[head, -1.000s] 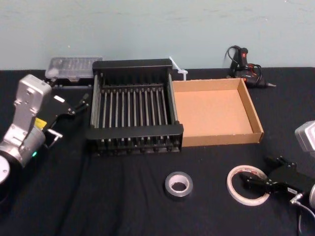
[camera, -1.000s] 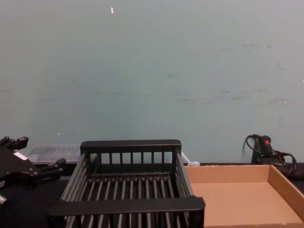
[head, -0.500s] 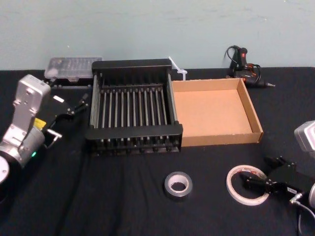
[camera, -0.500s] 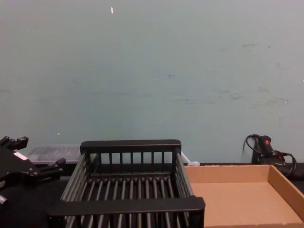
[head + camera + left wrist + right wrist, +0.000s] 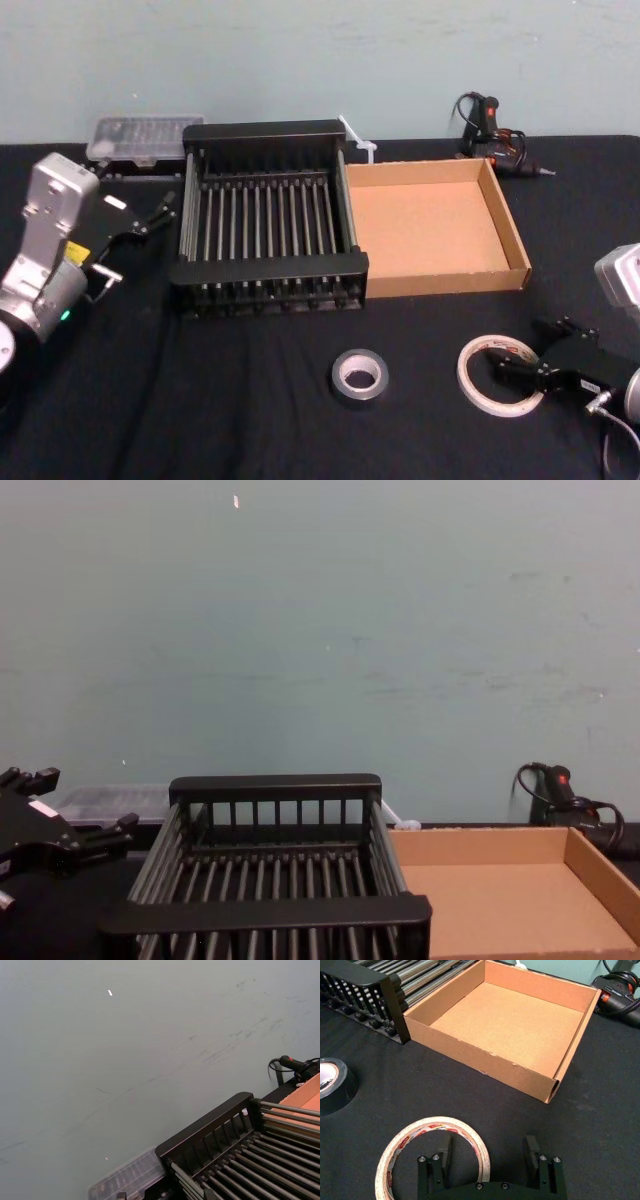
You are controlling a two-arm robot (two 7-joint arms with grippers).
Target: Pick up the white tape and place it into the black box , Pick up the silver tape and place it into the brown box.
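The white tape lies flat on the black cloth at the front right, reddish print on its inner face. My right gripper is open and low over the roll's right side, one finger inside the ring and one outside. The silver tape lies to the left of the white one, untouched. Behind them stand the black box and, to its right, the brown box, touching side by side. My left gripper hangs open left of the black box, holding nothing.
A clear plastic case sits behind the black box's left corner. A glue gun with cable lies behind the brown box. A small white object rests between the boxes' back corners. Bare black cloth spans the table's front.
The head view has drifted a little to the right. Neither tape has moved, and both grippers keep their places, but the right one has begun to close.
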